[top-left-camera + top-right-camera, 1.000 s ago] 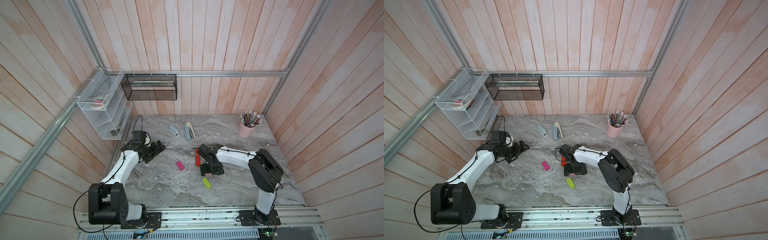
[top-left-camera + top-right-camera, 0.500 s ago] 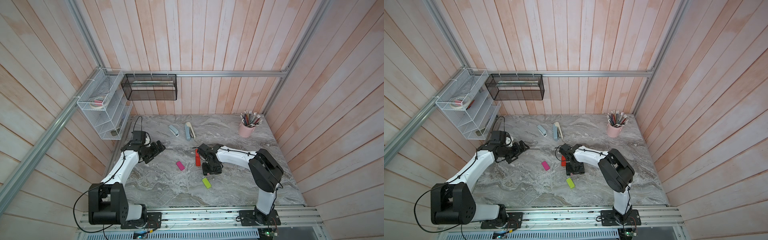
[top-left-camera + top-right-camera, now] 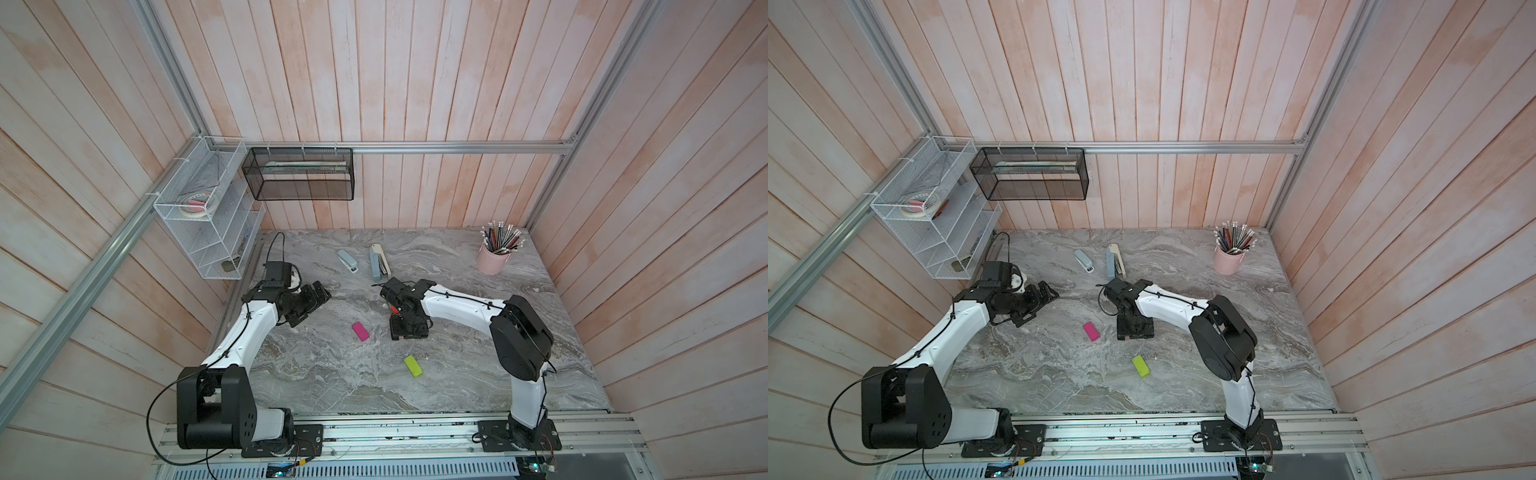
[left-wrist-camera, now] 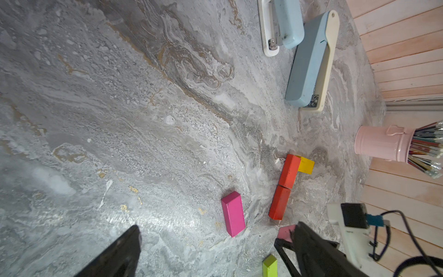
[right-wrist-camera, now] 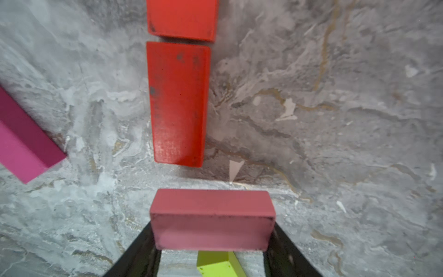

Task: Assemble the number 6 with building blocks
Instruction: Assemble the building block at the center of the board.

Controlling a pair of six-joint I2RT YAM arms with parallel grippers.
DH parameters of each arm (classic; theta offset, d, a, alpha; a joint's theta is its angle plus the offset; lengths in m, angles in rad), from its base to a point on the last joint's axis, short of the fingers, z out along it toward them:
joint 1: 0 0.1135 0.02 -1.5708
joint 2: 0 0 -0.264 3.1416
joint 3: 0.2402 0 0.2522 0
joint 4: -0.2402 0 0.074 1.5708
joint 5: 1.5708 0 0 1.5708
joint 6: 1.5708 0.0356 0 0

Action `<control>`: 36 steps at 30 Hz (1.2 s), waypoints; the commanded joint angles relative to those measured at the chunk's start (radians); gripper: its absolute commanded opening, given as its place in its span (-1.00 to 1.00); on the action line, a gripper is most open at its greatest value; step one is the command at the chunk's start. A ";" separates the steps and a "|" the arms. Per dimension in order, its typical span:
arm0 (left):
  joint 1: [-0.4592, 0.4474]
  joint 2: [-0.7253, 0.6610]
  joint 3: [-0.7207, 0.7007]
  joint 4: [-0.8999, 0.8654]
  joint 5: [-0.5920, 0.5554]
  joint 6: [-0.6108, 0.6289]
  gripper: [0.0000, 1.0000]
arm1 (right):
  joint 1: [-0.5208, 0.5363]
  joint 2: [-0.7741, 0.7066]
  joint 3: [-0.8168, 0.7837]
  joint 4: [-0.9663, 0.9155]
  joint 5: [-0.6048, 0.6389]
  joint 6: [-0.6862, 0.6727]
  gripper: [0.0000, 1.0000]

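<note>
Right wrist view is showing the black fingers (image 5: 141,249) of the right gripper (image 5: 212,242) clamping the pink block (image 5: 212,215) by its two short ends, so its long axis is running from finger to finger, parallel with the front edge of the worktop (image 3: 478,374). That hold is probably keeping the long sides free to butt against neighbours. The block is sitting just off the end of the near red block (image 5: 178,103), apart from it and crosswise to it, seemingly as the bottom stroke of the 6. I cannot tell whether it is resting on the worktop.

The near red block and the far red block (image 5: 182,19) are lying end to end mid-worktop, forming the spine and pointing from back edge to front edge. The yellow block (image 4: 306,165) is touching the far end sideways, as the top stroke. The magenta block (image 3: 360,331) and the lime block (image 3: 413,366) are lying loose, the lime nearer the front edge. The left gripper (image 3: 316,305) is hanging spread and empty near the left edge.
</note>
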 commanded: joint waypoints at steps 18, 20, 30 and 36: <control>0.005 0.001 0.029 -0.020 0.005 0.041 1.00 | 0.005 0.102 0.047 -0.031 -0.029 0.057 0.11; 0.005 0.002 0.030 -0.022 0.005 0.040 1.00 | 0.003 0.107 0.048 -0.029 -0.028 0.060 0.11; 0.005 0.004 0.038 -0.023 0.004 0.036 1.00 | -0.012 0.107 0.039 -0.035 -0.003 0.069 0.10; 0.005 0.002 0.034 -0.020 0.003 0.030 1.00 | -0.013 0.113 0.055 -0.054 0.022 0.061 0.11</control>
